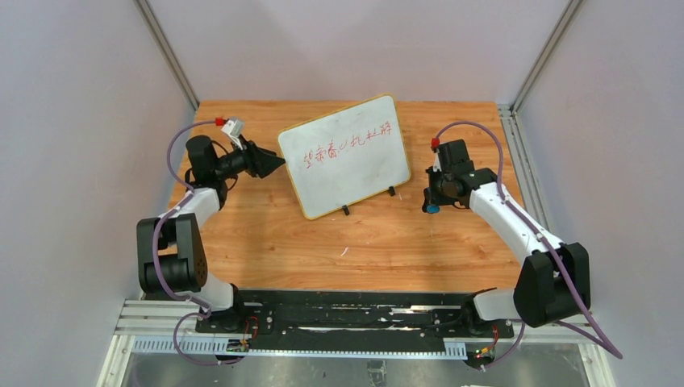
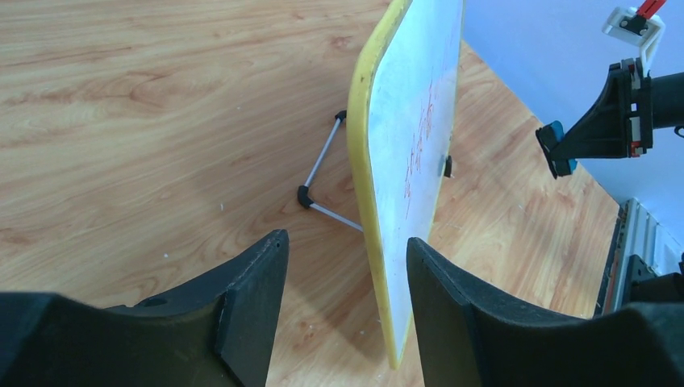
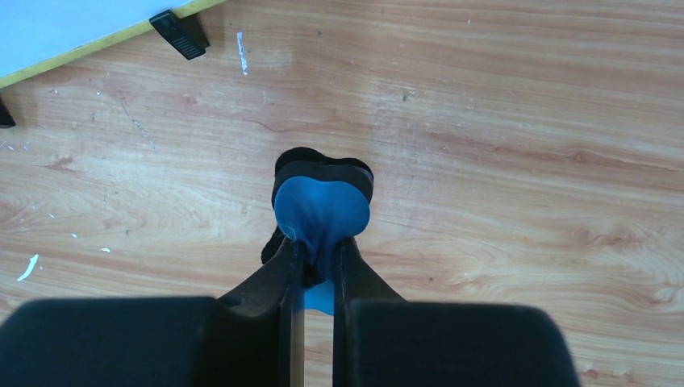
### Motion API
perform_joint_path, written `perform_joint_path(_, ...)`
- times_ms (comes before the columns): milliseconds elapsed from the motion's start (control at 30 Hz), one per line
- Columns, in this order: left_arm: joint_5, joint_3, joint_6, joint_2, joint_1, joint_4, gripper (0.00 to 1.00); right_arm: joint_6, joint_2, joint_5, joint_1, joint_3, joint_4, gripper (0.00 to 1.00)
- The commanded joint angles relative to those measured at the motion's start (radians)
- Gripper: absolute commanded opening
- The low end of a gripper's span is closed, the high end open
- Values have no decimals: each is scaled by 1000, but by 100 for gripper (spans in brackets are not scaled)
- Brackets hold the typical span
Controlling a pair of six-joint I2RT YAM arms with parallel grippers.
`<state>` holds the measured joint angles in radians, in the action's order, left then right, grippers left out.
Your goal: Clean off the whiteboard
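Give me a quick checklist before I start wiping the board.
1. Grip on eraser: ok, right pincer is shut on it.
2. Brace by left pincer on board: not ok, it is open, with a finger on either side of the board's edge.
3. Upright on feet: ok.
4. Contact of eraser with board: not ok, it is over the table, right of the board.
5. Red writing cleared: not ok.
6. Pad side facing board: cannot tell.
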<state>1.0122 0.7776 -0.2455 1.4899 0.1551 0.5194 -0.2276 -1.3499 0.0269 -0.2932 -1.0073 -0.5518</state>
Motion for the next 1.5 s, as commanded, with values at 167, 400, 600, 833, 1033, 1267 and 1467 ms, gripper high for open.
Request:
perform_joint_path(167,18,49,-61,43,-23,103,57,13,36,34,-14,-42,-31,0)
perform_joint_path(400,49,31,-267,111,-29,367,54,13,34,41,-14,-48,-42,1)
perform_joint_path(600,57,33,-289,126,-34,393,53,8,31,42,-14,-48,-45,1)
perform_joint_path(833,38,41,-215,114,-45,301,44,5,21,33,-14,-51,-41,1)
perform_joint_path(1033,20,51,-166,108,-62,237,19,5,21,35,-14,-44,-37,0)
perform_joint_path(1267,12,52,-141,95,-65,200,0,7,13,37,-14,-42,-28,1)
perform_joint_path(1467,2,48,-95,83,-65,146,0,25,-6,71,-14,-65,11,1)
